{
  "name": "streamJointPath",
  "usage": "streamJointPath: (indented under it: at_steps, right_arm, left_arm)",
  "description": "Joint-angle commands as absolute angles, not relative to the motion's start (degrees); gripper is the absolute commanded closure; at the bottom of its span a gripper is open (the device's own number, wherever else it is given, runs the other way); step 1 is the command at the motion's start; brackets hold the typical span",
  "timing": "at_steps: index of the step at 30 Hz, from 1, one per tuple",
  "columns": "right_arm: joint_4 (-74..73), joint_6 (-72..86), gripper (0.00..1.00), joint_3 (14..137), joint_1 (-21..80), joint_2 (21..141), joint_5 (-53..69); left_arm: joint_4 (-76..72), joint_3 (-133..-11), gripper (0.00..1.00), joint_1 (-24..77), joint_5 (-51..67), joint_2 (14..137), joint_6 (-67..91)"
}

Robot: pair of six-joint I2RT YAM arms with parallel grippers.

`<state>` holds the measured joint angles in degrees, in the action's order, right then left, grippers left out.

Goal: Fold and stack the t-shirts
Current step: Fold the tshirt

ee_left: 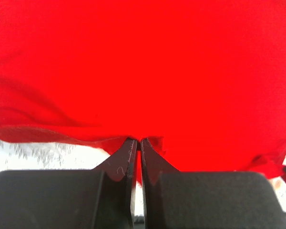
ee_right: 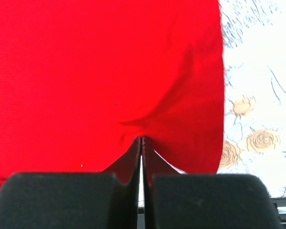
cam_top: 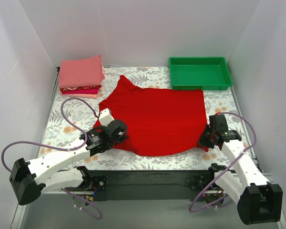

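- Nearest, in the left wrist view: left gripper (ee_left: 138, 140), jaws pressed together, w/ a thin bit of the red tee (ee_left: 148, 62) hem nipped at the very tips.
- Right gripper (ee_right: 141, 138) is the same: jaws together, cloth puckering into creases right at the tips, so it's clamped on the tee close to its right edge.
- Out from there: the tee lies spread over the middle of the floral cloth (cam_top: 66, 126), mostly flat. The near hem is held at both corners and one sleeve pokes toward the back-left. Looks unfolded so far.
- Farther back-left: stack of folded tees (cam_top: 80, 74), salmon-pink on top, patterned magenta and pale pink beneath.
- Back-right: green tray (cam_top: 200, 74). The tee's far edge runs right up to it; touching or not, can't tell.
- What could go wrong, imo:
  - Both pinches are shallow, esp. the left. A quick lift or uneven pull could slip the hem out and that corner drops.
  - If the arms lift at different rates, the fold lands skewed or bunched.
  - Carrying the hem too far back could drag cloth against the tray.
  - The purple cable (cam_top: 69, 107) loops beside the tee's left side and might snag the sleeve.
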<state>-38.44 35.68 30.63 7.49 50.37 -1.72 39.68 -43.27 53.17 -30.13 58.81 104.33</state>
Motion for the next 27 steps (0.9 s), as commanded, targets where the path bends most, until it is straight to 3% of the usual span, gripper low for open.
streamJointPath:
  at_steps: [1,27]
  right_arm:
    - [-37.0,32.1,0.99,35.1,7.2,53.7,-0.7]
    - [-28.9,27.1,0.99,51.6,7.2,70.5,-3.8]
  left_arm:
    - [33.9,-46.2,1.00,51.2,-33.9,59.0,99.2]
    - [6.7,-49.6,1.00,35.7,-28.5,70.9,78.6]
